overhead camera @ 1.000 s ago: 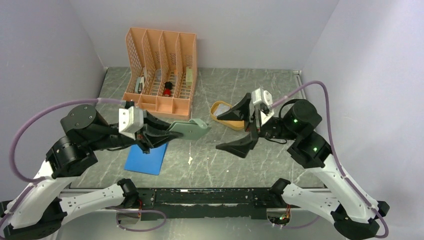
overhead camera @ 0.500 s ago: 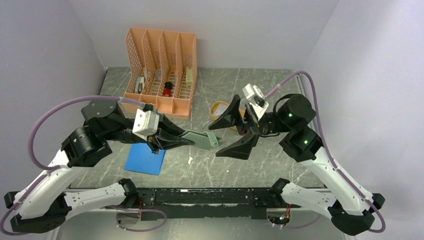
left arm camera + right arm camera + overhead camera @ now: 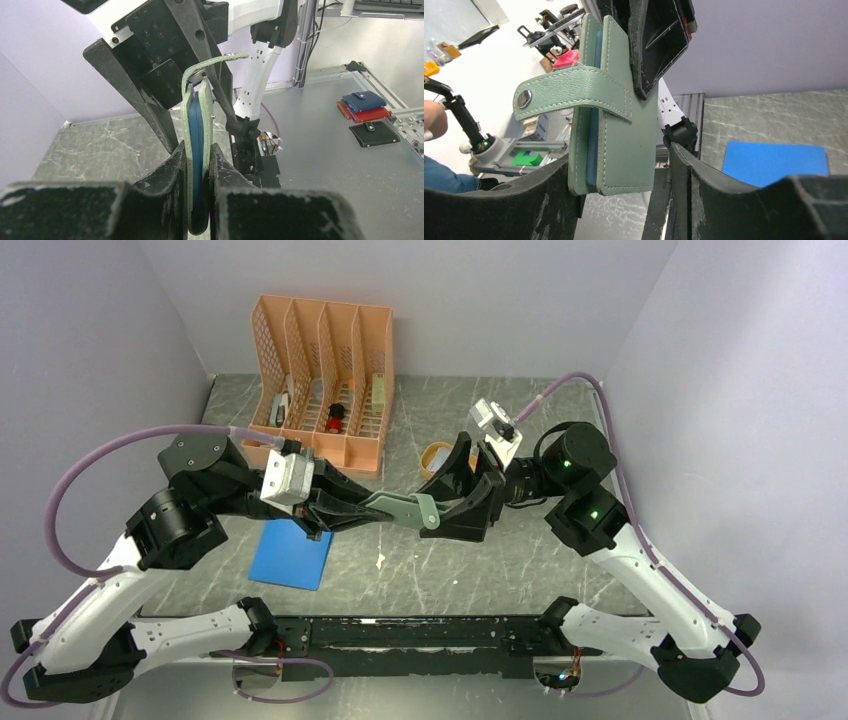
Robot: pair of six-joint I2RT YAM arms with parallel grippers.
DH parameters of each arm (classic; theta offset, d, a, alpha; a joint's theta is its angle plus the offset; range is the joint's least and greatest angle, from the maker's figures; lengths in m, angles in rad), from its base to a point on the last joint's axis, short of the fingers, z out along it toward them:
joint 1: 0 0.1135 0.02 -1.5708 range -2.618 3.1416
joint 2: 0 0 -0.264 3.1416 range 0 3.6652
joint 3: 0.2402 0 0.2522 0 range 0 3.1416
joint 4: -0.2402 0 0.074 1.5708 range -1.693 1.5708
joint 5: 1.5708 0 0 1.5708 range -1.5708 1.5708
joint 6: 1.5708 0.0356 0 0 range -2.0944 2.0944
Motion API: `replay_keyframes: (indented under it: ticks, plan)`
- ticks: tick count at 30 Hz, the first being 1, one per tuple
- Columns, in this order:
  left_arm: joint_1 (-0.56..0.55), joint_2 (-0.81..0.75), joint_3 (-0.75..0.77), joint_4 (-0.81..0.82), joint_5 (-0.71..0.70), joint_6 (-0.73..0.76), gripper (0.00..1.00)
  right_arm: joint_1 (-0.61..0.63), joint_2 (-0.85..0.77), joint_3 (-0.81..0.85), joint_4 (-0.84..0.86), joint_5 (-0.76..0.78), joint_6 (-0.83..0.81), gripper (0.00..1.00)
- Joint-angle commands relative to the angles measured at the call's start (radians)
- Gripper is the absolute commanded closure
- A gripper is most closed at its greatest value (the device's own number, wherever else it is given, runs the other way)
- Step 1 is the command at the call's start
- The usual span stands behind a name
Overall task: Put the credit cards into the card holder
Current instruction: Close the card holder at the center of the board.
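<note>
Above the worktop point(image 3: 520, 570), between the arms, the card holder point(image 3: 400, 508) is clamped by the closed left end effector point(image 3: 345, 512), presumably so its free end can be taken. That end is straddled by the right end effector point(image 3: 465, 502), part open, nothing gripped. The loose snap tab point(image 3: 574, 90) is shown plainly by the right wrist view; the blue lining point(image 3: 196, 135) by the left. A pale card is seen in the yellow tray.

There is one sage-green folding wallet point(image 3: 400, 508) at mid-frame and two black two-finger hands, the left hand point(image 3: 372, 512) and the right hand point(image 3: 433, 510). The one grey marbled bench point(image 3: 520, 570) carries one flat blue pad point(image 3: 292, 555) at lower left, one mustard-yellow oval tray point(image 3: 437, 454) at centre and one peach mesh four-slot rack point(image 3: 320, 380) at upper left.
</note>
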Motion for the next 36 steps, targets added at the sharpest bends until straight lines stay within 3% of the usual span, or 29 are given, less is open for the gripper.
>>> replay_keyframes:
  ticks: [1,5,8,13,15,17,19,22,23,31,36]
  plan:
    - [0.0,0.012,0.031,0.082,0.034,-0.012,0.95,-0.002,-0.015,-0.052,0.127,0.017,0.087,0.41]
    - [-0.001,0.017,0.02,0.105,0.034,-0.028,0.95,0.0,-0.02,-0.073,0.173,0.041,0.111,0.46]
    - [-0.002,0.023,0.013,0.112,0.033,-0.04,0.95,0.008,-0.027,-0.083,0.214,0.055,0.124,0.56]
    - [-0.001,0.012,-0.031,0.166,0.031,-0.073,0.95,0.022,-0.034,-0.102,0.285,0.077,0.167,0.9]
    - [-0.001,0.004,-0.052,0.198,0.009,-0.099,0.92,0.026,-0.038,-0.114,0.317,0.09,0.182,0.96]
    - [0.0,-0.009,-0.082,0.256,-0.025,-0.158,0.8,0.026,-0.049,-0.129,0.337,0.134,0.19,1.0]
    - [-0.001,-0.03,-0.134,0.356,-0.078,-0.223,0.43,0.026,-0.068,-0.15,0.369,0.189,0.2,1.0]
    - [-0.001,-0.072,-0.229,0.525,-0.175,-0.342,0.09,0.028,-0.099,-0.2,0.45,0.273,0.239,1.0]
    - [-0.002,-0.086,-0.26,0.569,-0.207,-0.378,0.06,0.027,-0.105,-0.213,0.477,0.295,0.25,1.0]
    - [-0.001,-0.163,-0.477,0.873,-0.393,-0.626,0.04,0.028,-0.146,-0.288,0.57,0.473,0.279,1.0]
    - [0.0,-0.105,-0.548,1.077,-0.483,-0.799,0.11,0.028,-0.178,-0.328,0.573,0.608,0.269,1.0]
